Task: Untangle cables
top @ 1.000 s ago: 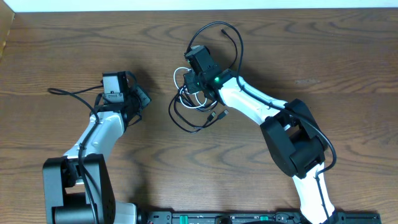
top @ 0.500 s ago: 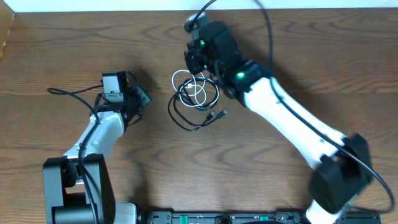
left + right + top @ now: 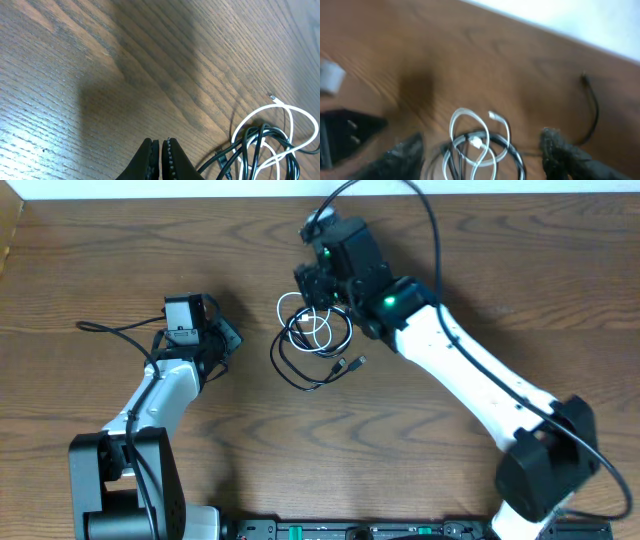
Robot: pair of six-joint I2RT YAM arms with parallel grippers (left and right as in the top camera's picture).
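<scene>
The right end effector (image 3: 481, 152) has lifted toward the brown wooden desk (image 3: 560, 300)'s far edge, released above tangled thin white and black cables (image 3: 315, 340); left end effector (image 3: 161, 150) clenched, empty.

White-shelled left arm (image 3: 152, 395) and right arm (image 3: 470, 375), black joints.

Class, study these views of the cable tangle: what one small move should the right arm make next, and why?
Probably lower the right hand straight down onto the white cable. Its jaws stand open above the tangle, the white loops appear to lie over the black cables, and the left hand is shut and off to the side.
</scene>
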